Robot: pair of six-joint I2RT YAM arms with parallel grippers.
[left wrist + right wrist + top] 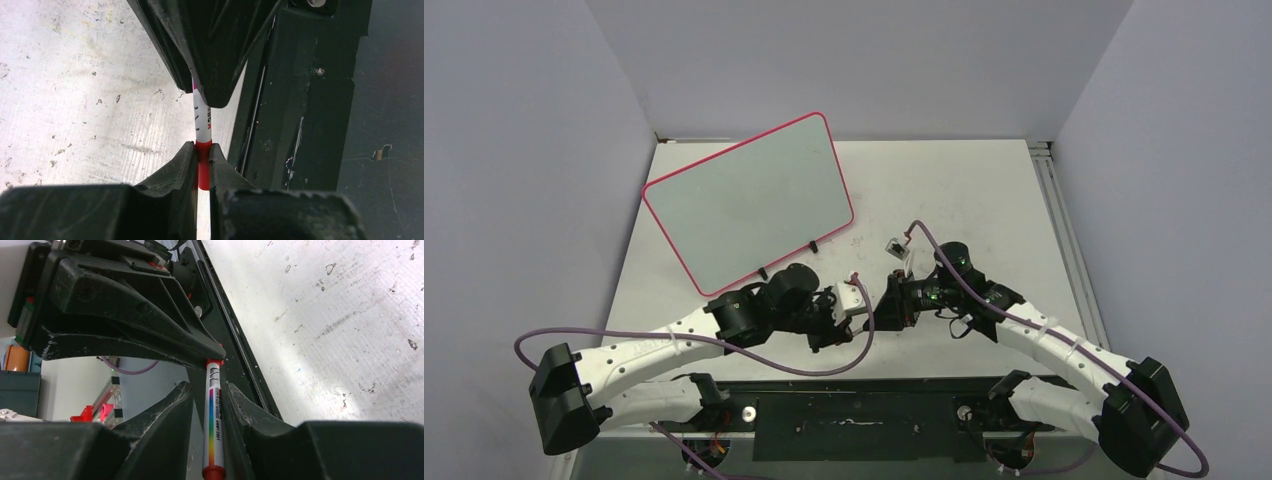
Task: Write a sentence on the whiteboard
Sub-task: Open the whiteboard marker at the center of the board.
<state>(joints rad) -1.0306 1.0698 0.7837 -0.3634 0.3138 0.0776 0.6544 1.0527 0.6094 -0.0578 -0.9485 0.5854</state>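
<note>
When looking down from above, find the left gripper [864,303] and the right gripper [890,300] nose to nose over the near middle of the table [964,190], just beyond the arm bases. Between them, pick out a marker [202,120] with a white barrel, black print, a rainbow stripe and red at both ends.

In the left wrist view, note the left gripper pinched tight onto the red cap [203,170], both fingers [182,167] pressed against it. Just above, lose the barrel behind the black tip of the right gripper.

From the right wrist, find the right gripper set narrow about the barrel, with one finger [240,410] against it and a dark sliver beside the other. Cannot tell whether truly clamped. At the top of that view, spot the left gripper's tip over the capped end.

For the whiteboard [749,200], look to the far left of the table. Sits askew to the table edges, with a glossy pale grey face, a thin red-pink rim and rounded corners. Along its near long edge, count two small black clip feet [812,246]. Lies apart from both grippers, off to their far left.
</note>
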